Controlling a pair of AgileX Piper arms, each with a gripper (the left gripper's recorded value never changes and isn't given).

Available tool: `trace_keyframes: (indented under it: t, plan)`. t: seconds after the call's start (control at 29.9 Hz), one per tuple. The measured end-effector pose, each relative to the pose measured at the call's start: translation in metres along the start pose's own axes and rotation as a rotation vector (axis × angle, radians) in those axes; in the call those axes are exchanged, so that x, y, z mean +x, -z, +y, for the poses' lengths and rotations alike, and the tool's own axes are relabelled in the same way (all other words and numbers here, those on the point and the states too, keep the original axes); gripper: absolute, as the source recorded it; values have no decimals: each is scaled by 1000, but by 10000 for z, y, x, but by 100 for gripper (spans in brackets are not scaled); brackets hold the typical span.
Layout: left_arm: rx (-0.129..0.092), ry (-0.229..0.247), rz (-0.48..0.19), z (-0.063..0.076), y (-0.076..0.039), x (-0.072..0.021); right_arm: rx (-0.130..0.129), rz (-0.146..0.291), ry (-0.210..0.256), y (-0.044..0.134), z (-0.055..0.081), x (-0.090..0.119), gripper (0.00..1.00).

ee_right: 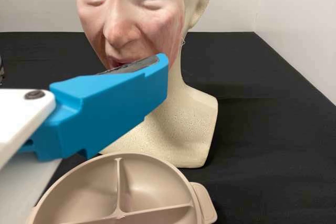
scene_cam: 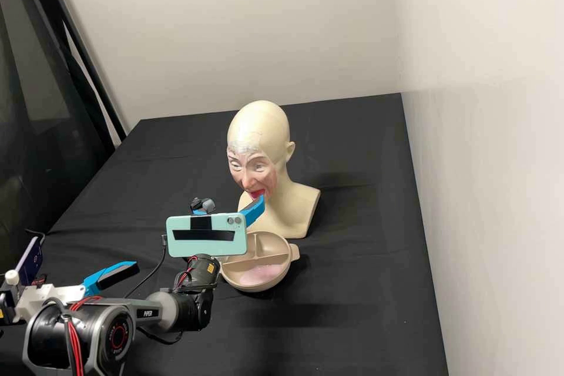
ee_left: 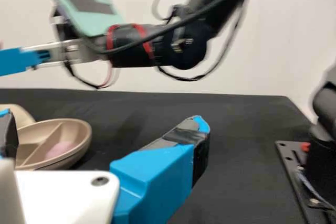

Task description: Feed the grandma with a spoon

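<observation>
The grandma mannequin head (scene_cam: 261, 155) stands upright mid-bench with its red mouth open, and looms large in the right wrist view (ee_right: 131, 14). My right gripper (scene_cam: 254, 209) is raised in front of it, with its blue tip (ee_right: 157, 64) right at the lips. Just in front of the bust sits a tan divided bowl (scene_cam: 289, 249) with pink food (scene_cam: 258, 275) in its near compartment; the bowl (ee_right: 202, 208) lies below the right gripper. My left gripper (scene_cam: 114, 273) hovers low at the bench's near left corner, open and holding nothing (ee_left: 102, 121). It faces the bowl (ee_left: 79, 129) and the right gripper (ee_left: 16, 60).
A teal phone (scene_cam: 205, 235) is strapped to the right arm's wrist, with red and black cables running behind it (ee_left: 126, 40). An arm base (ee_left: 320, 145) stands at the bench's near edge. A white wall borders the bench on the right, a dark panel on the left.
</observation>
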Motion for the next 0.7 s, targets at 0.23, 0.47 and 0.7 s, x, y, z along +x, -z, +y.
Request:
trace_keyframes:
  t: [0.23, 0.47, 0.7]
  plan:
    - [-29, 19, 77, -59, 218, 26, 0, 0, 0, 0, 0, 0, 100]
    - [-32, 32, 116, -98, 347, 35, 0, 0, 0, 0, 0, 0, 100]
    - [-27, 51, 144, -143, 465, 38, 0, 0, 0, 0, 0, 0, 100]
